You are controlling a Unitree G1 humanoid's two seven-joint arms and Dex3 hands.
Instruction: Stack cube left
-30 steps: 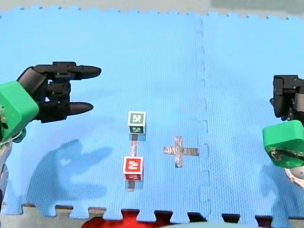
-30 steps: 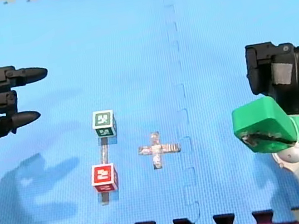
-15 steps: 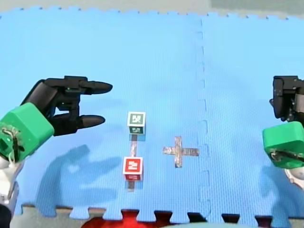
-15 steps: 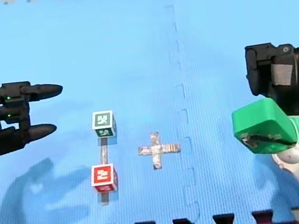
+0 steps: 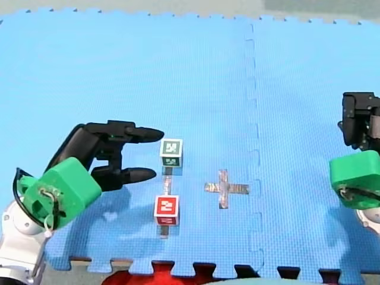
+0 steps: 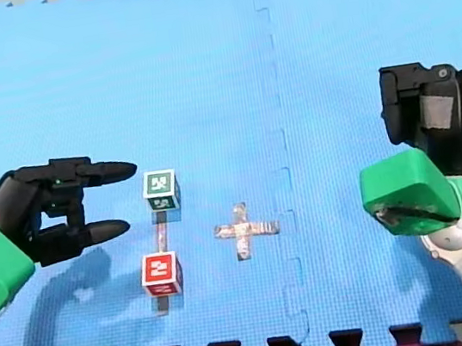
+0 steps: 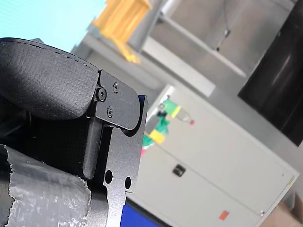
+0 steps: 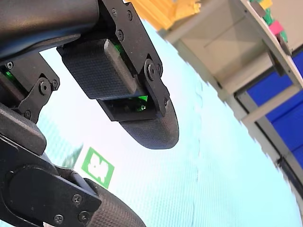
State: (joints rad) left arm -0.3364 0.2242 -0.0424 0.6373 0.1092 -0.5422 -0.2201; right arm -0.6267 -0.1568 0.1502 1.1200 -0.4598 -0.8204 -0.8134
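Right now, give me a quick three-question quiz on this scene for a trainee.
1. True or false: the left hand, beside the green cube, already grips it.
2. Which cube sits nearer the robot: A, the green cube, or B, the red cube?
3. Fill in: the tape cross lies on the cubes' ____ side, toward the right hand at the mat's edge.
Key: 1 false; 2 B; 3 right.
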